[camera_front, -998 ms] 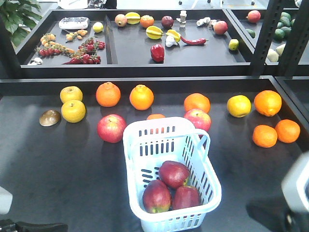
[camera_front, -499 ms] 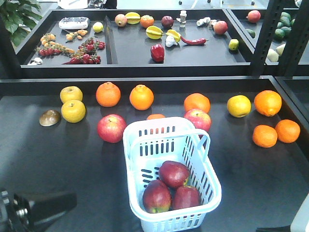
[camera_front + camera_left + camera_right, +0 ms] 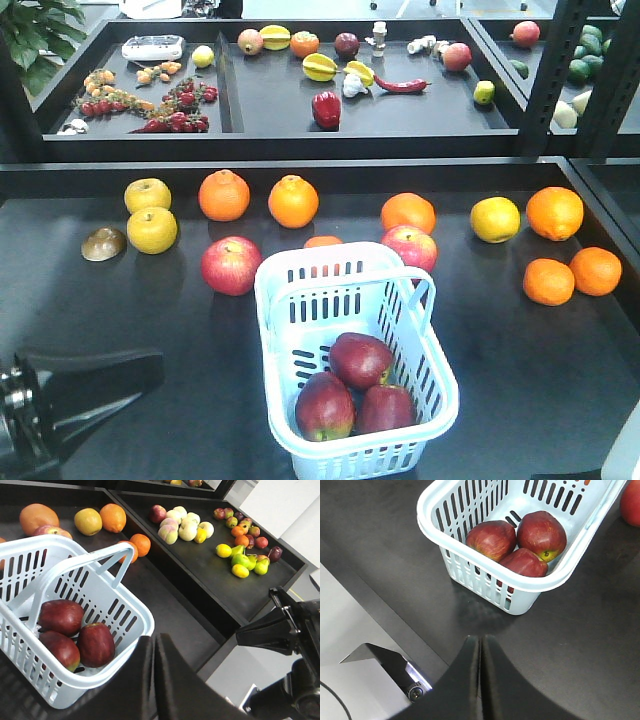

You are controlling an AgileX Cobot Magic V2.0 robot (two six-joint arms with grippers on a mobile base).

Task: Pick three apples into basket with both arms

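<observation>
On the dark surface [image 3: 180, 330], front view, three apples [image 3: 355, 390] lie inside the basket [image 3: 300, 275]. The left arm [image 3: 70, 400] is raised, near the basket.

Left wrist view: left gripper [image 3: 154, 652] jaws pressed together, empty, above the rim.

Right wrist view: right gripper [image 3: 480, 652] jaws closed too, holding nothing, back from the basket.

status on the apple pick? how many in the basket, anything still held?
Done: all three dark apples sit in the basket. In hand: nothing; the left gripper and right gripper are both shut and empty, off to the basket's sides. Left: red apples and other fruit, still on the table.
</observation>
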